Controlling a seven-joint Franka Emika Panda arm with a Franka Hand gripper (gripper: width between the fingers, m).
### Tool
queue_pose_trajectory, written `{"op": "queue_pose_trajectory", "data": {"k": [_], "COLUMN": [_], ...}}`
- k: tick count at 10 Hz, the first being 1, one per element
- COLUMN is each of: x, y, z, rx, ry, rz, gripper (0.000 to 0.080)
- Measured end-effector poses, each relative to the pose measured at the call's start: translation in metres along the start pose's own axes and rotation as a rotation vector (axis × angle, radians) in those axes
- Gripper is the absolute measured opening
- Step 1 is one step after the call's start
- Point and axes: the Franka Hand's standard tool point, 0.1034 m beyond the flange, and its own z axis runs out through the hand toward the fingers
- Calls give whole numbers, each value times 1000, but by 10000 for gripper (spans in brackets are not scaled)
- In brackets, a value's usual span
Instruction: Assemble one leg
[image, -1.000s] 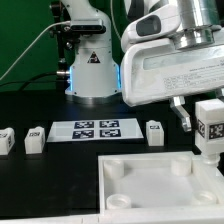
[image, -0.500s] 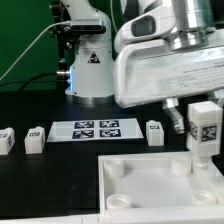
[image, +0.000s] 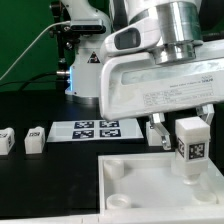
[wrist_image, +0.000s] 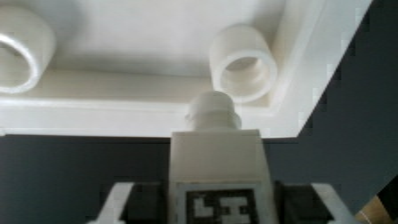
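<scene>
A: Moved at all since a second ago?

B: Yes. Look at the gripper (image: 187, 126). Slid toward the exterior view's left and came down lower, bringing the leg (image: 190, 150) along.

A: Holding on tight?

B: Clamped on the leg from both sides, up near its top. Not let go of at all.

A: And where now, exactly?

B: Up off the table (image: 40, 105), standing straight, over the big white panel (image: 140, 185), at the corner on the exterior view's right.

A: Inside a hole already?

B: Not yet, by the look of it. Check the peg (wrist_image: 210, 105) in the wrist view: aimed at the round hole (wrist_image: 246, 68), very close, a little off to one side, not down in it.

A: So how much done?

B: Picked up: done. Carried over to the panel: done. Brought down close: nearly done.

A: And left to do?

B: Probably nudging the peg over the hole, pushing or turning it in until snug, then opening up and backing away.

A: Only this one leg?

B: Only one asked for. Leave the other legs (image: 35, 138) alone: lying on the table near the marker board (image: 95, 128), not needed for this job.
</scene>
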Motion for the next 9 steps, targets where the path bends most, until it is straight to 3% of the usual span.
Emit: {"op": "queue_pose_trajectory", "data": {"k": [9], "x": [-11], "y": [-15], "z": [14], "rx": [11], "ry": [-20], "rz": [-17], "gripper": [290]}}
